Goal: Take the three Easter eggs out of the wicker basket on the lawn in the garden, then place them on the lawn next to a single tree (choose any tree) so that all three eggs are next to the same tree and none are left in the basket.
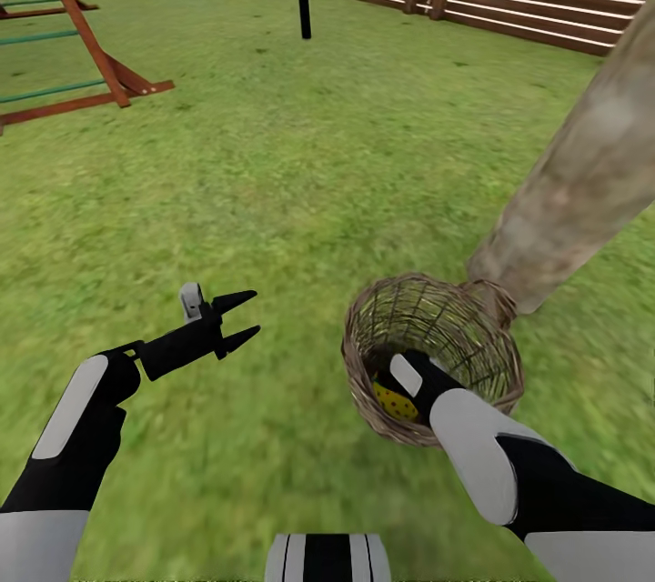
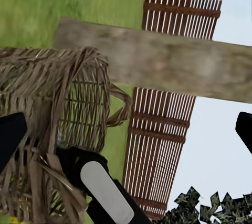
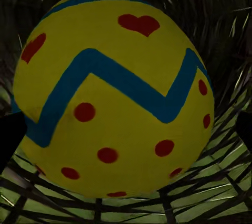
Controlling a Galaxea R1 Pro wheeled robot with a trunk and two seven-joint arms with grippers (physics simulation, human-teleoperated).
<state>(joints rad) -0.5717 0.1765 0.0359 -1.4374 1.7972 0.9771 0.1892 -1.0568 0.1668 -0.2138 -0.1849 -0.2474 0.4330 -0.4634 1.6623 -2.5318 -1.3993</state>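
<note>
The basket (image 1: 435, 355) touches the tree (image 1: 582, 182); open lawn (image 1: 300, 173) elsewhere. One egg (image 3: 113, 95) visible. Right tool (image 1: 400, 380) inside, grip unclear; left tool (image 1: 244, 320) open.

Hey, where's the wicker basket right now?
In the head view the basket sits on the lawn at lower right, at the foot of the tree, with the right arm reaching into it.
</note>
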